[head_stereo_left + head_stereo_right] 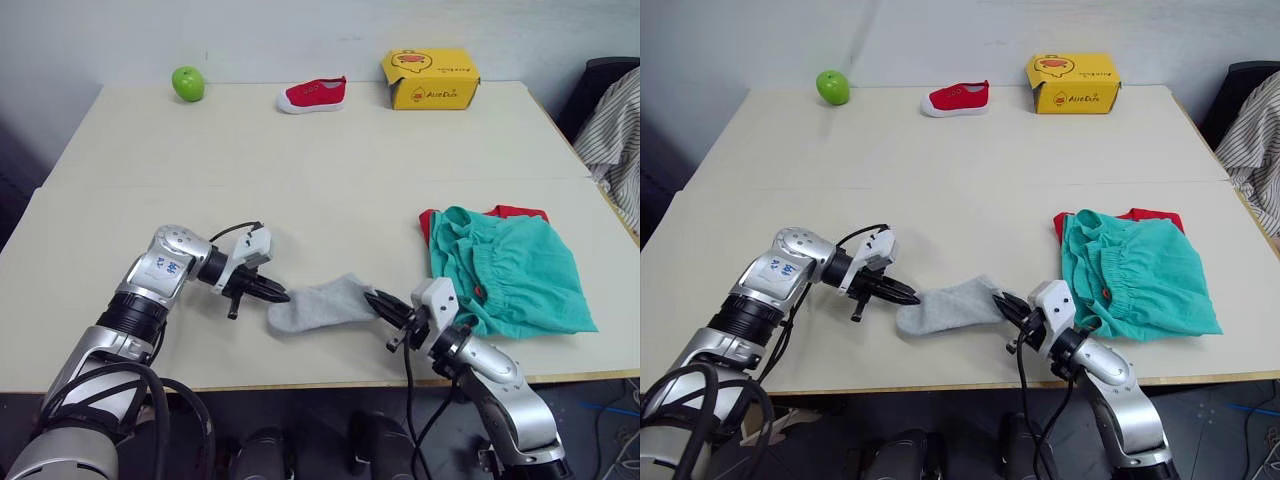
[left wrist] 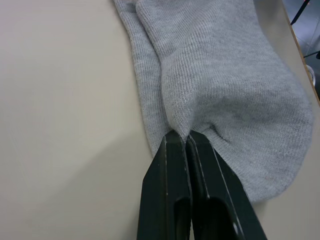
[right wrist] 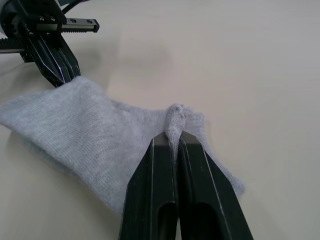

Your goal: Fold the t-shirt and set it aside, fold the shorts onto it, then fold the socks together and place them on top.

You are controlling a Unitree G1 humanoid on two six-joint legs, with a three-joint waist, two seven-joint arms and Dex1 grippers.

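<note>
Low in the centre of the head view, the small light grey fabric socks (image 1: 318, 304) lie flat on the beige table (image 1: 330, 160), stacked together. The left gripper (image 1: 282, 296) is clamped on their left end and the right gripper (image 1: 374, 299) on their right end. At the right of the frame, the teal gathered-waist shorts (image 1: 505, 270) lie on top of the bright red t-shirt (image 1: 517, 212).

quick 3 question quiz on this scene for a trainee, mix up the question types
1. True or false: the teal fabric shorts lie on the bright red t-shirt.
2. Which grippers are shut on the light grey fabric socks? A left only; B right only; C both.
3. Fill in: the small red shoe stands between the green apple and the yellow cardboard ____.

Key: 1 true; 2 C, left gripper and right gripper; 3 box.
</note>
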